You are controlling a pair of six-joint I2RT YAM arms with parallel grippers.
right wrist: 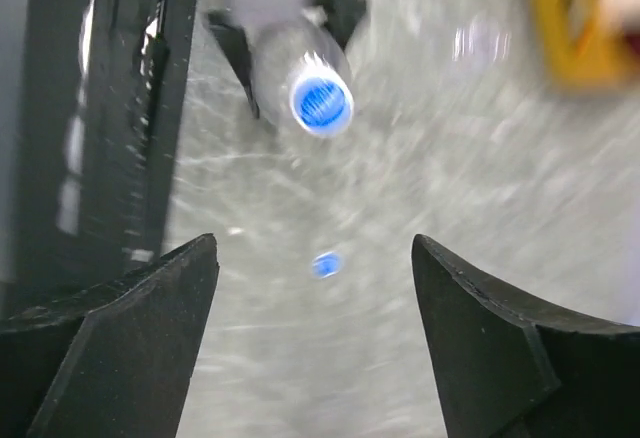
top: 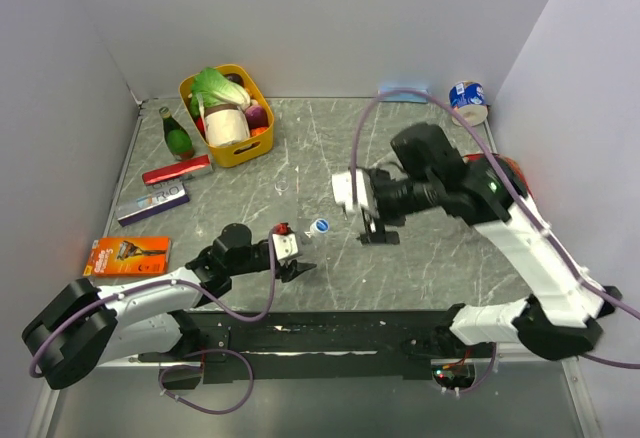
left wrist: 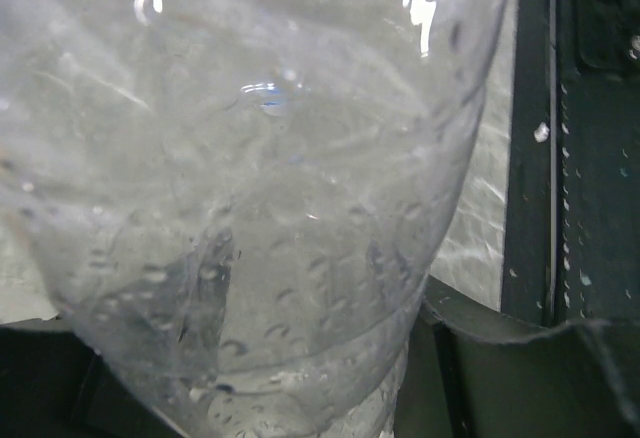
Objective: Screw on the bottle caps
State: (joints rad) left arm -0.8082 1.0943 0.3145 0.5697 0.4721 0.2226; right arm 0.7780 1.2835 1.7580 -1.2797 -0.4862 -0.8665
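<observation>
My left gripper [top: 296, 268] is shut on a clear bottle [left wrist: 250, 208] that fills the left wrist view. A blue cap [top: 320, 226] sits on its neck, and it also shows in the right wrist view [right wrist: 321, 104]. My right gripper [top: 378, 235] is open and empty above the table, just right of that bottle. In the right wrist view a loose blue cap [right wrist: 325, 264] lies on the table between the open fingers [right wrist: 130, 338], well below them. Another clear bottle [top: 287, 186] stands faintly visible further back. The third bottle and third cap are not visible.
A yellow basket [top: 262, 108] of food stands at the back left, with a green bottle [top: 177, 136], a red box [top: 177, 170], a purple box [top: 152, 205] and an orange pack [top: 127, 255] near it. A blue-and-white paper towel roll [top: 467, 101] lies back right. A black rail [top: 330, 330] runs along the front edge.
</observation>
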